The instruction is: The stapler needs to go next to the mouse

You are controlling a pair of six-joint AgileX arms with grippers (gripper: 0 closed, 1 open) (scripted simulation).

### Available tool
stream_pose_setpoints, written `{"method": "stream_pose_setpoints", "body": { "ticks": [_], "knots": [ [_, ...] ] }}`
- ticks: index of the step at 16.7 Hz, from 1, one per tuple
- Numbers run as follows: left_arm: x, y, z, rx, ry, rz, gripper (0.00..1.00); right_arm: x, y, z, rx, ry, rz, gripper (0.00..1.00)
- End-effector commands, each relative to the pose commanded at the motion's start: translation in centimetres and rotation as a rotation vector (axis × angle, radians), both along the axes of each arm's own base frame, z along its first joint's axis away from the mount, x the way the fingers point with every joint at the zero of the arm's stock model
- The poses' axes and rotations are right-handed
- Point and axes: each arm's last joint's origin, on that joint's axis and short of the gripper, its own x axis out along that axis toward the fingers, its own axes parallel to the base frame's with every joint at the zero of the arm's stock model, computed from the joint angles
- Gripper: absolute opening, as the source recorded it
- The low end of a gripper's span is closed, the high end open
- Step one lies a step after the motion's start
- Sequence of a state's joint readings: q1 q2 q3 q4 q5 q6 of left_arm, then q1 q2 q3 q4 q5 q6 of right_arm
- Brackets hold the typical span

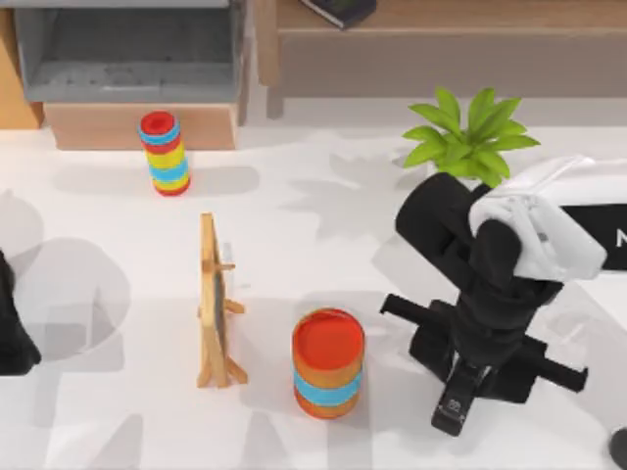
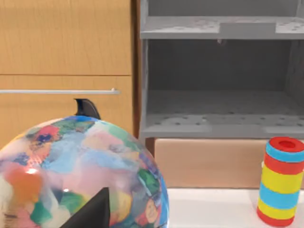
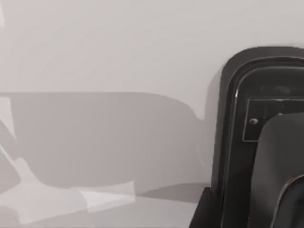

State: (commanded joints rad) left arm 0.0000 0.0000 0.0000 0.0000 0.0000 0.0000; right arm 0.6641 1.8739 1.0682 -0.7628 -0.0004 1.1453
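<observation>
Top view first, working from the left edge: my left gripper (image 1: 14, 338) sits parked at the table's (image 1: 108, 411) far left side, and I cannot tell whether it is released or clenched. Its wrist view looks past a many-coloured globe (image 2: 71, 175) close to the lens, toward a grey shelf unit (image 2: 218, 80) and a wooden cabinet (image 2: 61, 52).

Next comes a small striped cylinder (image 1: 165, 154), standing upright near the back, just in front of the wooden box (image 1: 108, 125) under the shelf unit. Nearer the front stands a little wooden easel (image 1: 217, 305) holding a dark board, seen edge-on. Just right of it, apart from it, is a wider striped cylinder (image 1: 328, 362) with an orange-red top, also upright.

Right of centre, near the back, is a green plant (image 1: 470, 137). In front of it my right arm (image 1: 460, 245) reaches down toward the front of the table, with the right gripper (image 1: 468, 377) directly over the stapler (image 1: 452, 409). The stapler's black end with its pale label pokes out from under the gripper, well right of the wide cylinder. My right wrist view shows the stapler (image 3: 237, 142) close up against the white tabletop; I cannot tell whether the gripper has actually clamped it.

A dark rounded shape (image 1: 619, 446) is cut off at the front right corner, too little to identify.
</observation>
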Motion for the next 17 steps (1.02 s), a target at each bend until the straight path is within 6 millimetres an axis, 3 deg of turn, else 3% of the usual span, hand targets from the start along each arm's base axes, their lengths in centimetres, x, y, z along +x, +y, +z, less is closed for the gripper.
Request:
{"method": "stream_pose_setpoints", "body": {
  "ticks": [3, 10, 17],
  "knots": [
    [0.0, 0.0, 0.0, 0.000, 0.000, 0.000, 1.00, 0.3, -0.1, 0.3, 0.006, -0.010, -0.017, 0.00],
    [0.0, 0.0, 0.0, 0.000, 0.000, 0.000, 1.00, 0.9, -0.6, 3.0, 0.017, -0.053, -0.068, 0.00],
    [0.0, 0.0, 0.0, 0.000, 0.000, 0.000, 1.00, 0.1, -0.1, 2.9, -0.001, -0.001, -0.007, 0.00]
  ]
}}
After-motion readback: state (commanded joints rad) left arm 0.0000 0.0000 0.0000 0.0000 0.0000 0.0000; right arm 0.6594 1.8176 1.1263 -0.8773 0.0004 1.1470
